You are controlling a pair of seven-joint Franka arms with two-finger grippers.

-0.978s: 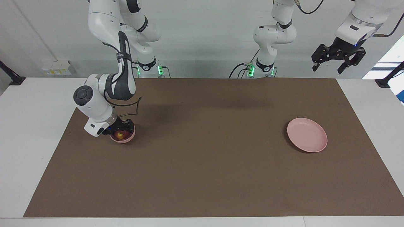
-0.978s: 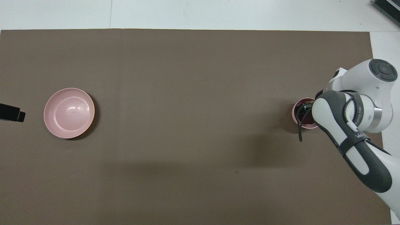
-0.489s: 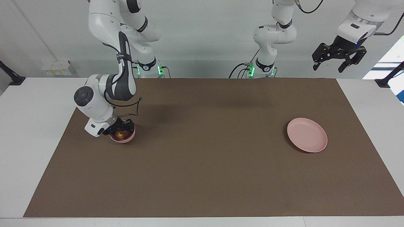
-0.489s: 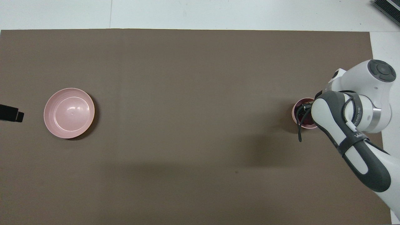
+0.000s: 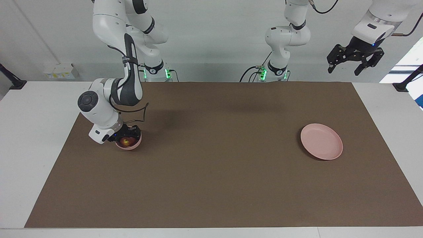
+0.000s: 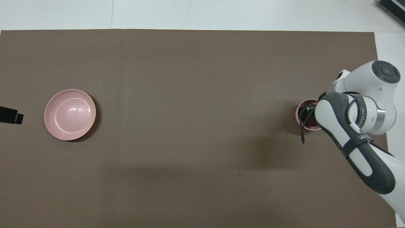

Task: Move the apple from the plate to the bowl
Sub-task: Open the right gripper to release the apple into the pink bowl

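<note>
The dark red apple (image 5: 125,141) with its yellowish patch lies in the small pink bowl (image 5: 136,142) at the right arm's end of the brown mat. My right gripper (image 5: 127,135) is low over the bowl, its fingers down in it and closed on the apple. In the overhead view the right arm covers most of the bowl (image 6: 298,114). The wide pink plate (image 5: 321,141) sits bare toward the left arm's end of the mat; it also shows in the overhead view (image 6: 70,114). My left gripper (image 5: 355,62) waits open and empty, high over the table's corner at that end.
A brown mat (image 5: 218,172) covers most of the white table (image 5: 33,105). Only the left gripper's black tip (image 6: 9,114) shows at the overhead view's edge, beside the plate. Nothing else lies on the mat.
My right wrist has stayed still over the bowl and the apple stayed in it. My left gripper has lifted a little higher. The plate and bowl have not moved.
</note>
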